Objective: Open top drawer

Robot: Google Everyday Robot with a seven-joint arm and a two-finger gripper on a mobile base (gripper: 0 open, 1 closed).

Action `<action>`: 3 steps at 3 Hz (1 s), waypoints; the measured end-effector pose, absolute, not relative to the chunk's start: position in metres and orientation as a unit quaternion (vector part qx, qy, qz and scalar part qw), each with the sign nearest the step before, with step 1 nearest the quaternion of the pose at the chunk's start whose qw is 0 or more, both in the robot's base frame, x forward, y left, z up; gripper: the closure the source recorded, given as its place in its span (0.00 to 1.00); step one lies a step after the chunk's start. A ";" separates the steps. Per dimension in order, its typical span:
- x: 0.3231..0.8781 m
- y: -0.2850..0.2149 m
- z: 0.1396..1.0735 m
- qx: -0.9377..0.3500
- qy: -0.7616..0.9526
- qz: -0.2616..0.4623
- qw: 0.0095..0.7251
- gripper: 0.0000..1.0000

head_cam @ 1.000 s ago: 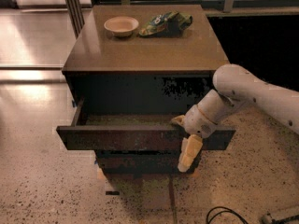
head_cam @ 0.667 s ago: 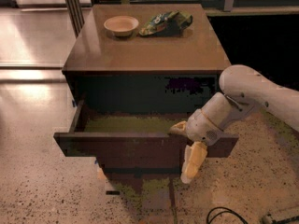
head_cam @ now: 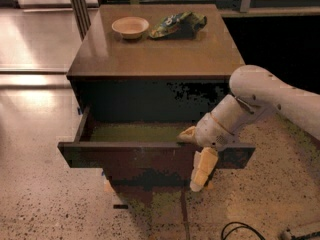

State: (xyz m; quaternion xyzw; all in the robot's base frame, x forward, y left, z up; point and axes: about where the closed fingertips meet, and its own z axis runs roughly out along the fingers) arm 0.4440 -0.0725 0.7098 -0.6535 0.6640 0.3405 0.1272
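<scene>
while open, top drawer (head_cam: 125, 156) (jaws astride)

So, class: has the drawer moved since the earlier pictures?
Yes. The drawer has slid further out from the cabinet, toward the camera, showing more of its inside. The claw grips its front panel at the right.

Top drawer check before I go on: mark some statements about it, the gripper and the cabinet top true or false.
1. The top drawer is pulled out, its inside showing. True.
2. A bowl stands on the cabinet top. True.
3. The gripper hovers above the cabinet top. False: it clamps the drawer's front panel, right of middle.
4. The crumpled bag lies inside the drawer. False: it lies on the cabinet top, beside the bowl.
</scene>
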 end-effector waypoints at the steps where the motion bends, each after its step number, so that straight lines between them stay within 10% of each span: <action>1: 0.456 -0.068 0.720 -0.664 0.659 0.328 0.132 0.00; 3: 0.447 -0.063 0.680 -0.647 0.660 0.374 0.077 0.00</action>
